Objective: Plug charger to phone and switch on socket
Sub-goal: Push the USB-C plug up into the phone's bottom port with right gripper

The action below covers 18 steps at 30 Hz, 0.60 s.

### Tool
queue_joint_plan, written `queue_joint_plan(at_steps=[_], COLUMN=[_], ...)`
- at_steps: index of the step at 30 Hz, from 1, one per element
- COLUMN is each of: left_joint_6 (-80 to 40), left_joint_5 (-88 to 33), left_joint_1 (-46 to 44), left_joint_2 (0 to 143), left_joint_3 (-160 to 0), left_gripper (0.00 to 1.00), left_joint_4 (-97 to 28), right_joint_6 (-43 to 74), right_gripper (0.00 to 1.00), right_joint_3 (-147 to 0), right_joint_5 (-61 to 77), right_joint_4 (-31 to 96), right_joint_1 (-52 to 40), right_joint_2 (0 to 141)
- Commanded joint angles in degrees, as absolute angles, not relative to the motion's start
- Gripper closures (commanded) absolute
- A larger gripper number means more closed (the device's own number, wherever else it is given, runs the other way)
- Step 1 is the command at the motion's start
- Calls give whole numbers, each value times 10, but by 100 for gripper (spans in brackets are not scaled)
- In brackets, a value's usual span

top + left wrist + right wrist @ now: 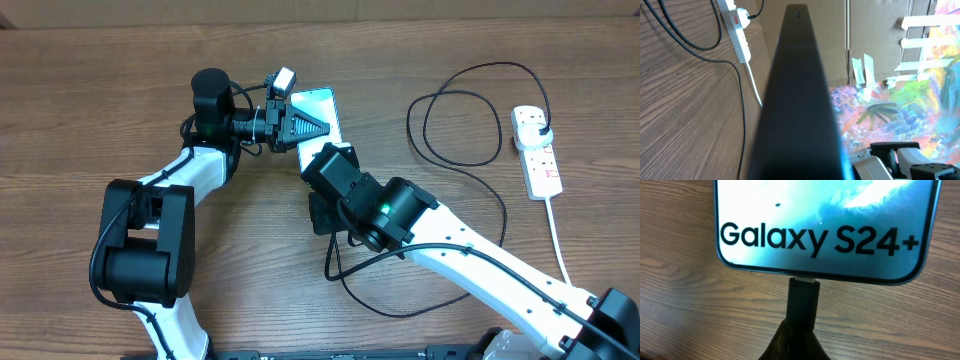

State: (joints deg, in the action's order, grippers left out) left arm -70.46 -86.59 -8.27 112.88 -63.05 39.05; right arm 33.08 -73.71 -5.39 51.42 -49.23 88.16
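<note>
Your right gripper [330,158] sits at the near end of the phone [316,101], near centre frame in the overhead view, on the wooden table [90,60]. In the right wrist view its dark fingers are pinched together on the black connector of the charger [802,302]. The connector's tip meets the middle of the phone's lower edge, under the words "Galaxy S24+"; how deep it sits cannot be told.

Your left gripper [310,127] reaches in from the left and lies over the phone's screen, covering much of it from above. Its fingers are together. In the left wrist view a broad dark bar fills the middle of the frame and blocks most of the scene.

At the right edge of the overhead view lies the socket [541,165], well apart from the phone. The charger's white plug [536,122] is seated in its upper end. The thin black cable loops between socket and phone, then trails under your right arm. The thick white cord [556,235] runs down towards the lower right. The switch position is too small to read.
</note>
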Motion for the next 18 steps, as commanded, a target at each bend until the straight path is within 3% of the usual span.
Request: queue_joint_plan(at_steps=[1, 18], left_joint_6=[-692, -681], left_joint_5=[-897, -906], left_joint_1=[-87, -91], left_joint_2=[1124, 1124], left_joint_3=[-638, -638], left_gripper=[96, 96], left_joint_4=[395, 395], right_joint_6=[330, 265], right_gripper=[96, 96], right_joint_3=[-738, -750], right_joint_5=[-85, -90], right_joint_4=[491, 411], right_joint_1=[-495, -491], right_joint_2=[882, 881])
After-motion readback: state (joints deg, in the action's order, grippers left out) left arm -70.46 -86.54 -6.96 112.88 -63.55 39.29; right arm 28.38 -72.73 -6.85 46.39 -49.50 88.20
